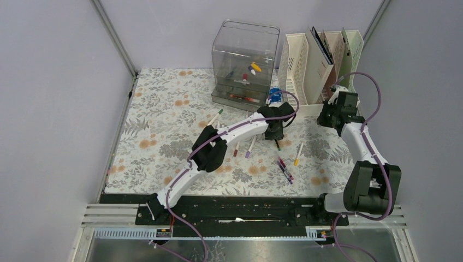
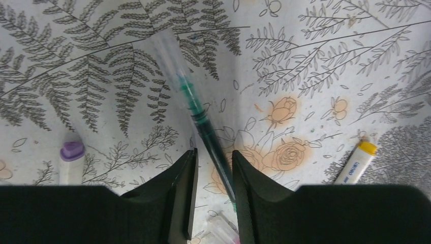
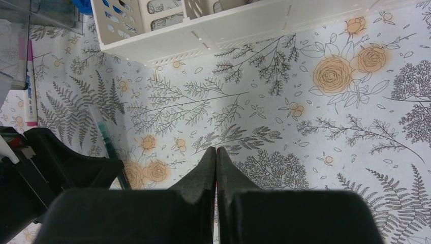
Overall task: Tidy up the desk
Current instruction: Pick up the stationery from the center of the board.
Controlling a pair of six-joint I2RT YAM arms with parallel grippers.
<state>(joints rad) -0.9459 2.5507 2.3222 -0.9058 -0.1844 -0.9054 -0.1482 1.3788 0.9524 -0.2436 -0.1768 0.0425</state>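
Grabbing the green pen (image 2: 199, 119) off the desk (image 2: 315, 61), I see left gripper (image 2: 214, 155) jaws apart astride it, right gripper (image 3: 216, 150) jaws together; next, squeeze and lift.

The desk (image 1: 164, 109) carries scattered markers (image 1: 298, 154), a clear bin (image 1: 244, 60) and file rack (image 1: 297, 65).

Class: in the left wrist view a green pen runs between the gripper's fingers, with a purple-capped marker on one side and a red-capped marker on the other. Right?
One slip: the left wrist view shows the second marker has a yellow cap, not red. The green pen between the left gripper's fingers and the purple-capped marker are as stated.
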